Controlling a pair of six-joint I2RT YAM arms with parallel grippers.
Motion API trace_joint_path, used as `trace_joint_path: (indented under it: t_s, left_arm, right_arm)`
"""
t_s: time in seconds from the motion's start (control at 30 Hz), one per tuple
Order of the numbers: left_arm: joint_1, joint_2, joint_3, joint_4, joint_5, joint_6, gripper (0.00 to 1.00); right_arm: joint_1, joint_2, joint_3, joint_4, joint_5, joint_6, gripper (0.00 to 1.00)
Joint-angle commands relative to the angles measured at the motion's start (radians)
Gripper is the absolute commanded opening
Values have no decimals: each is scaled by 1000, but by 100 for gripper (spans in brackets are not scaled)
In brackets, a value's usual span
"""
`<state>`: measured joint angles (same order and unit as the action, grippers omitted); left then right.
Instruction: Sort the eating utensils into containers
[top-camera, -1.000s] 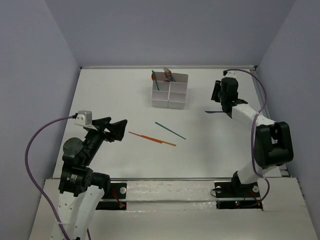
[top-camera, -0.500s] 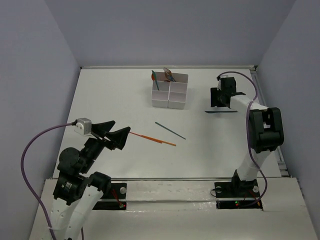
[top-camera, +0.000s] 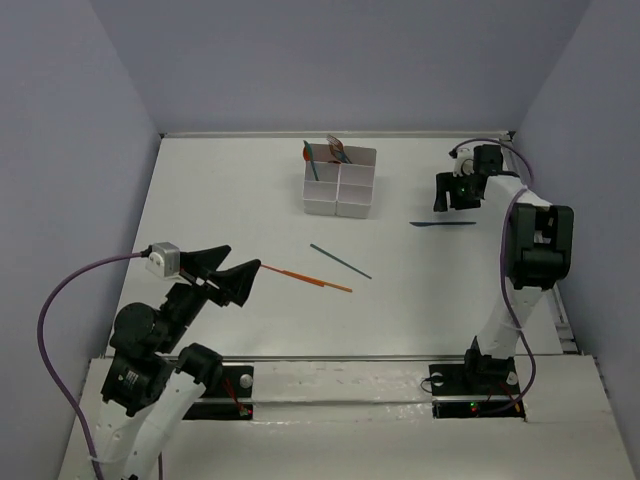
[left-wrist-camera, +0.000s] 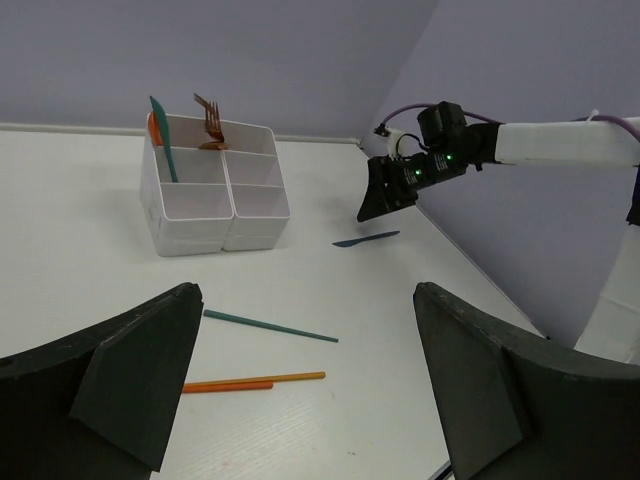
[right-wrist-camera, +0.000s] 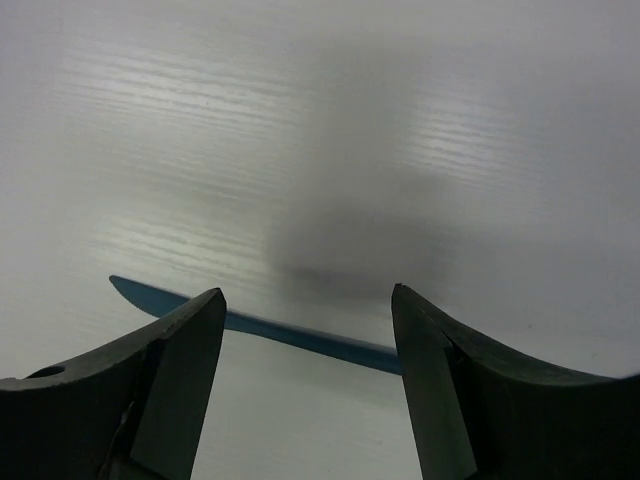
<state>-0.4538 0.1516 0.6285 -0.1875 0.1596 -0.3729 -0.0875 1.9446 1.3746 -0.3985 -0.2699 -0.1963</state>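
**Teal knife (top-camera: 442, 224) lies flat beneath my open right gripper (top-camera: 449, 190)**

My right gripper hangs just above the knife, jaws spread wide and gripping nothing. The knife rests on the table (top-camera: 230, 190), well right of the white four-compartment box (top-camera: 322, 206). My left gripper (top-camera: 233, 265), also wide and empty, hovers near an orange stick (top-camera: 305, 277) and a teal stick (top-camera: 340, 261). A brown fork (top-camera: 338, 150) stands in the box's far row.

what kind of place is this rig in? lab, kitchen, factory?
Probably a lab test cell: left arm and right arm bolted to a white table, plain walls on three sides, only a white divided box and a few plastic utensils.
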Motion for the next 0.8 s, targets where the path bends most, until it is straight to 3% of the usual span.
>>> trace_joint_path:
  t_s: [0.0, 0.43, 0.77]
  left_arm:
    - [-16, -17, 11, 25, -12, 15, 99]
    - [-25, -4, 13, 25, -12, 15, 99]
    - [-25, -17, 11, 28, -11, 14, 99]
  right_arm:
    - [-20, 72, 134, -140, -110, -74, 74]
    - [-47, 116, 78, -165, -186, -17, 77]
    - [-47, -104, -187, -36, -86, 58, 77]
